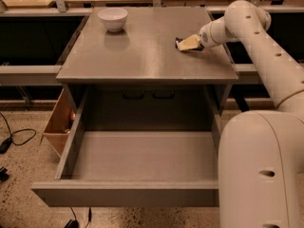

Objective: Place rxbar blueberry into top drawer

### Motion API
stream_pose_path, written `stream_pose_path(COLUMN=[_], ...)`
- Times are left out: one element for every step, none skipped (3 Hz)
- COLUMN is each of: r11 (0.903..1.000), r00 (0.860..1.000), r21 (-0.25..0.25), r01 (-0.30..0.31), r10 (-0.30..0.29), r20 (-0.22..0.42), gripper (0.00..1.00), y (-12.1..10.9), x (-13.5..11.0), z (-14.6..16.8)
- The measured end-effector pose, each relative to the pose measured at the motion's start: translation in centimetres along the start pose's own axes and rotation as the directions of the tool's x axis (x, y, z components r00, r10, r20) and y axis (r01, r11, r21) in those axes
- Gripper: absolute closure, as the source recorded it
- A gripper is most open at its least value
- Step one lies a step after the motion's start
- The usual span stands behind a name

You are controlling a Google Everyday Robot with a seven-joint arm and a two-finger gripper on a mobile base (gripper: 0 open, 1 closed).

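**Fig. 1.** Cream-coloured parallel-jaw gripper (186,43) set low over the right part of the flat grey metal cabinet top (142,56), at the small dark-wrapped rxbar blueberry (178,41).

Only a dark sliver of the bar shows, at the tip of the jaws and lying on the cabinet top. The jaws are shut; whether they grip the bar cannot be told. The wide, shallow grey top drawer (123,194) stands pulled out, below the jaws and nearer the camera. The round white bowl (113,18) sits well apart to their left and farther back. A tan wooden box (59,125) lies below and far to their left, beside the drawer. Judged by its form, the bar is probably light, flat and somewhat pliant, with a slick wrapper. A hold across its narrow width near mid-length, with a moderate squeeze, seems soundest.
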State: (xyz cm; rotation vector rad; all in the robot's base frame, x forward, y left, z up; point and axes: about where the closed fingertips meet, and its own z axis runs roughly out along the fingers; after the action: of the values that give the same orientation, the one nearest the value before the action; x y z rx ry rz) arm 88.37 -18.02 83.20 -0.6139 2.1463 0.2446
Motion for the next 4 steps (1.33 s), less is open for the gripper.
stream_pose_path(r11=[1.0,0.9977,0.9858,0.9844], r00=[1.0,0.998,0.986,0.984], r21=[0.0,-0.003,0.026,0.025], r01=[0.0,0.068,0.166,0.174], r10=[0.0,-0.068,-0.167,-0.175], r20=[0.0,0.004,0.023,0.035], gripper=[1.0,1.0,1.0,1.0], y=[0.0,1.4,3.2,3.7], x=[-0.5,-2.4,-6.1,-6.3], z=[-0.4,-0.9,-4.0,-4.4])
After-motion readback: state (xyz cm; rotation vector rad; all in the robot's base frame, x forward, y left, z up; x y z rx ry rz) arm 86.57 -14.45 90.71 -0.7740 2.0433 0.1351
